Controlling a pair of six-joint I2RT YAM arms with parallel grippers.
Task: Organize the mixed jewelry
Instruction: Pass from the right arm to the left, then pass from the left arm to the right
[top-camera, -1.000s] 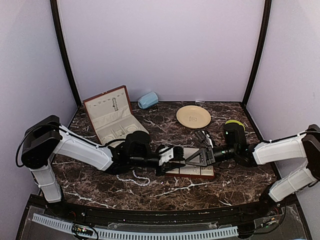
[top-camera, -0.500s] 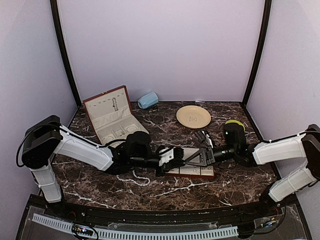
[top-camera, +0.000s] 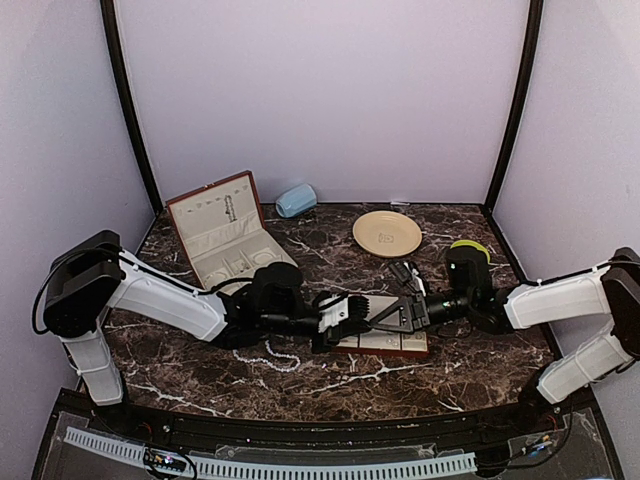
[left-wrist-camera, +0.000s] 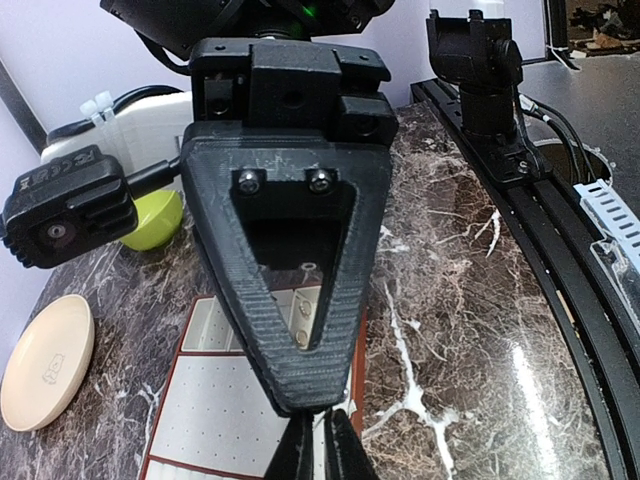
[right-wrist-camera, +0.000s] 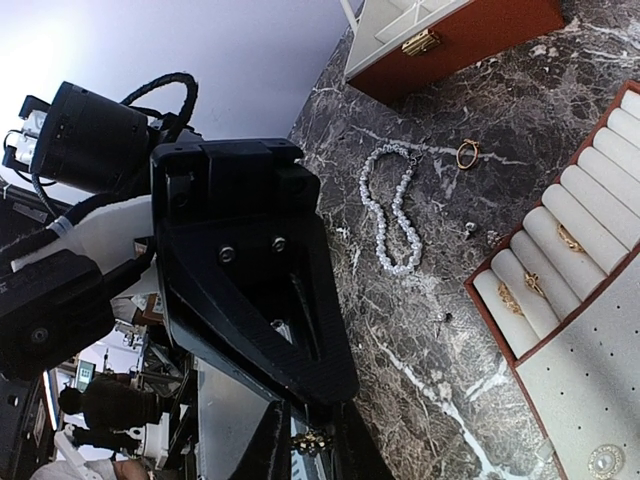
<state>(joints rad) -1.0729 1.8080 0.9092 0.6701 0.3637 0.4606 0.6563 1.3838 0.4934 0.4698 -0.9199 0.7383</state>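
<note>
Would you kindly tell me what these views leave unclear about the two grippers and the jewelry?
- The left gripper: whether it holds anything. Only its tips show at the left wrist view's bottom edge, with the right gripper crowding them.
- The small gold piece in the right gripper: its kind. It is too small and low in the right wrist view.
- The tray: in the top view, its middle is hidden under both grippers.

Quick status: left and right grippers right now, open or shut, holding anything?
Left gripper: shut; whether it pinches anything cannot be told.
Right gripper: shut on a small jewelry piece.
</note>
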